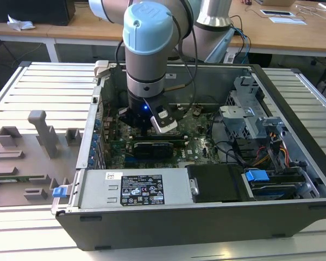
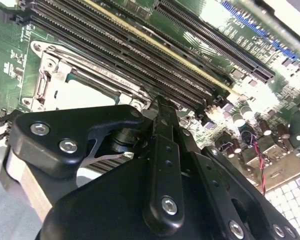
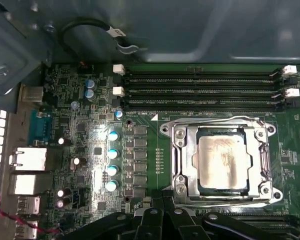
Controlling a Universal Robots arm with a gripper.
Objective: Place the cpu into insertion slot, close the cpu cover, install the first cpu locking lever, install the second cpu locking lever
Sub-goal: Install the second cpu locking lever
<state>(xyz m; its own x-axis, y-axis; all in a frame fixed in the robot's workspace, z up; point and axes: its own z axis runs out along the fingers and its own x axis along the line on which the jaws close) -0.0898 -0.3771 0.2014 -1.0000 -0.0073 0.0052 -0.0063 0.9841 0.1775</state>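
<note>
Arm (image 1: 152,49) reaching into an open computer case (image 1: 206,217) on the desk (image 1: 38,87), fingers (image 2: 162,145) pressing together holding nothing, cpu (image 3: 222,159) sitting in the slot (image 3: 182,165), cover (image 3: 262,150) lying closed around it.

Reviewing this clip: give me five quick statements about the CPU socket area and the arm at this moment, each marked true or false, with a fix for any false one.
1. The cpu sits inside the insertion slot. True.
2. The cpu cover is shut down around the chip, in the first wrist view. True.
3. The gripper holds the cpu. False: the chip lies in the socket, apart from it.
4. The arm reaches into the open computer case in the exterior view. True.
5. The memory slots lie on top of the socket. False: they run alongside it on the motherboard.
</note>
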